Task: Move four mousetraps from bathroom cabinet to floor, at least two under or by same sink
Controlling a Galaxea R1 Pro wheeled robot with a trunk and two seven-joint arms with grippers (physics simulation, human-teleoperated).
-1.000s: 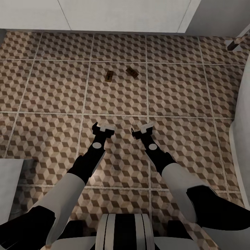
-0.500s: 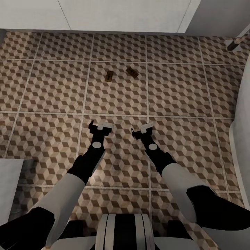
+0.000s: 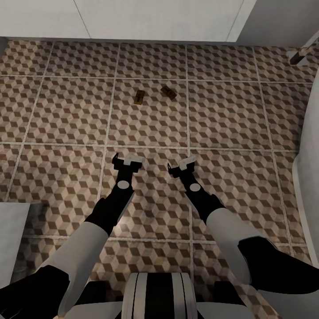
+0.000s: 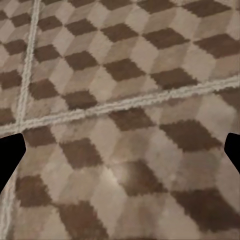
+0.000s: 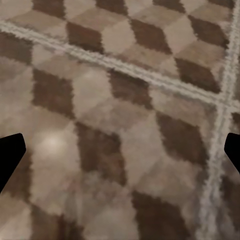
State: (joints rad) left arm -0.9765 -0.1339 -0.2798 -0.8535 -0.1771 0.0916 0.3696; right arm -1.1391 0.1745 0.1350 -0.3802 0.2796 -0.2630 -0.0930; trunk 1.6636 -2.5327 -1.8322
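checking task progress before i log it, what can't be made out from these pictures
- Other two mousetraps: head view has two mousetraps on the bathroom floor; the rest lie beyond its edges.
- Trap wire parts: too small in head view.
- White unit: cut off by the top edge, so sink or not is unclear.
- Left tool, right tool: open, empty.

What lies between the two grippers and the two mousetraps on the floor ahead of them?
Nothing visible. Only bare patterned floor separates the left gripper and right gripper from the two mousetraps, which lie side by side on one tile. Both grippers are open and empty.
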